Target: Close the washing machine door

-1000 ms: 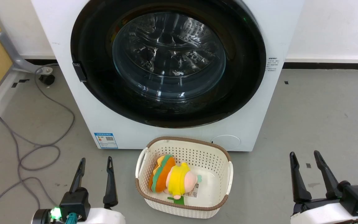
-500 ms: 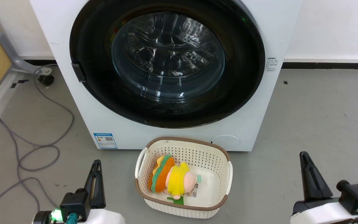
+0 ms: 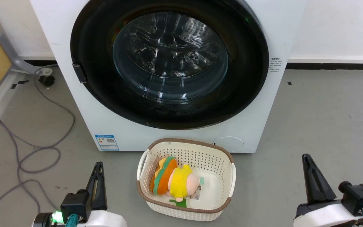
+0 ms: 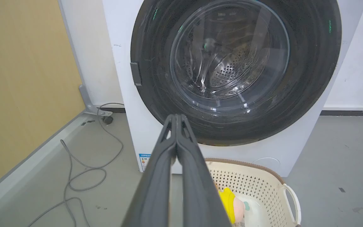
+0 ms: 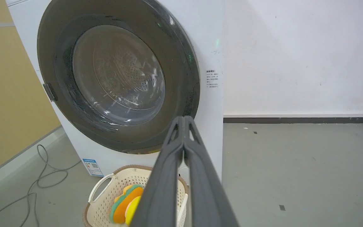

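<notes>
Head view: washing machine door sits flush on the washing machine, right behind the laundry basket. Left gripper and right gripper flank the basket, fingers pressed together. Watch out: door may not be clicked home and could swing open; any push in could clip the basket.

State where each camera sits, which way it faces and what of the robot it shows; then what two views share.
Head view: on the head, looking forward and down at the washing machine door and basket; left gripper lower left, right gripper lower right.
Left wrist view: on the left wrist, facing the door from its left; own shut fingers at bottom.
Right wrist view: on the right wrist, facing the door from its right; shut fingers likewise.
Shared: both wrist views show door and basket.
</notes>
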